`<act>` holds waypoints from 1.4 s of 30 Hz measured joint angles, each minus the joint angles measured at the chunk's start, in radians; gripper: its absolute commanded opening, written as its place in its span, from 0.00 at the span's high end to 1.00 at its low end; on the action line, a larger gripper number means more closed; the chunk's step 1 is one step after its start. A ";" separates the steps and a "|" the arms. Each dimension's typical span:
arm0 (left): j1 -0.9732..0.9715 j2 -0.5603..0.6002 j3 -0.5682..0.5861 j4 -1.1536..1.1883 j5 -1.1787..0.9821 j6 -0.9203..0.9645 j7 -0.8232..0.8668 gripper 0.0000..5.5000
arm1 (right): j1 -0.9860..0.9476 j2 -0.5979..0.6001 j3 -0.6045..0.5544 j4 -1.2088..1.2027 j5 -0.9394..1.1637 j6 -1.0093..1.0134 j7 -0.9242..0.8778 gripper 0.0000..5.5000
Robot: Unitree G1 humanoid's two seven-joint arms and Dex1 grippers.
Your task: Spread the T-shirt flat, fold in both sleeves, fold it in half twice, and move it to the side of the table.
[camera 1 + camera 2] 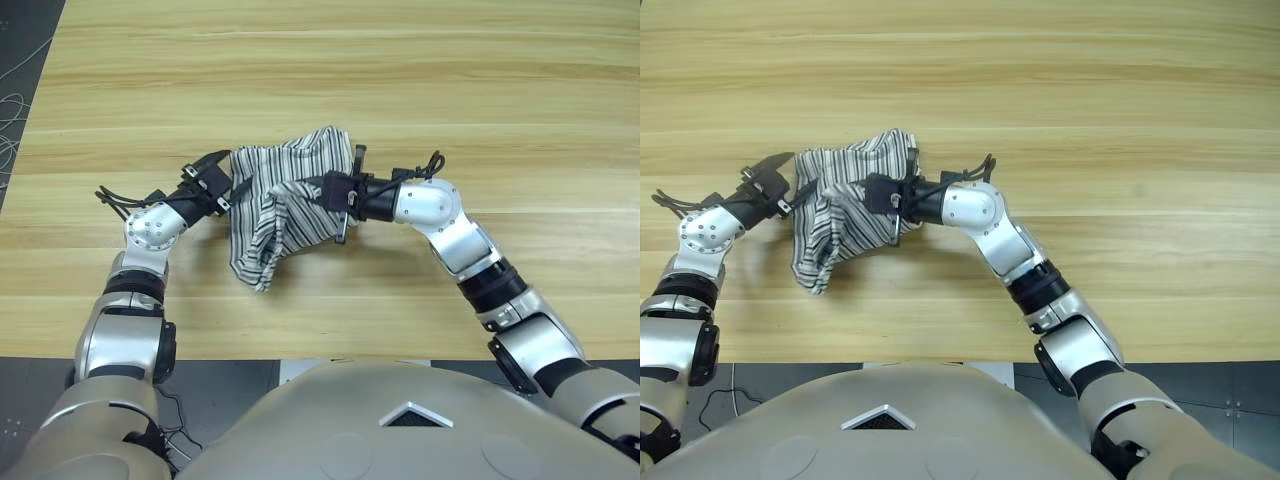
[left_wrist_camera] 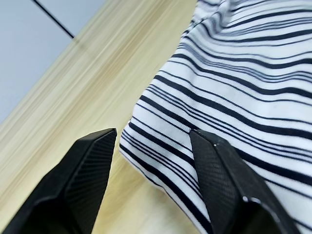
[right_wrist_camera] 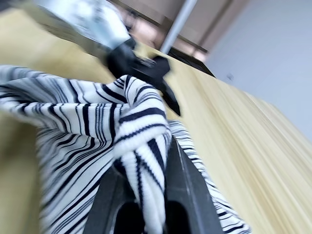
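T-shirt [image 1: 285,210] bunched, one fold pinched in right jaws; left jaws spread around its edge

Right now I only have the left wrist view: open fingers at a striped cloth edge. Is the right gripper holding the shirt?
Observer: Yes, the right gripper is shut on a bunched fold of the shirt.
Operator: Shirt flat?
Observer: No, it is a crumpled heap on the table.
Operator: Where is my left gripper from above?
Observer: The left gripper is at the heap's left edge, opposite the right gripper.
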 measured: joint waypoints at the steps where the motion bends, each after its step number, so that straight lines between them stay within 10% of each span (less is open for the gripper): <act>1: 0.010 -0.007 0.000 -0.018 -0.011 -0.003 -0.023 0.49 | -0.024 0.012 -0.009 0.061 -0.008 -0.013 -0.015 0.98; 15: 0.085 -0.030 0.000 -0.159 -0.067 0.005 -0.123 0.49 | -0.309 0.098 -0.100 0.761 -0.082 -0.212 -0.182 0.98; 27: 0.085 -0.027 0.000 -0.167 -0.067 0.012 -0.123 0.49 | -0.330 0.117 -0.126 0.866 -0.123 -0.255 -0.161 0.98; 33: 0.093 -0.025 0.003 -0.189 -0.079 0.033 -0.130 0.49 | -0.329 0.148 -0.146 0.886 -0.115 -0.242 -0.115 0.75; 42: 0.107 -0.026 0.019 -0.223 -0.127 0.080 -0.183 0.49 | -0.342 0.150 -0.174 0.933 -0.137 -0.211 -0.237 0.74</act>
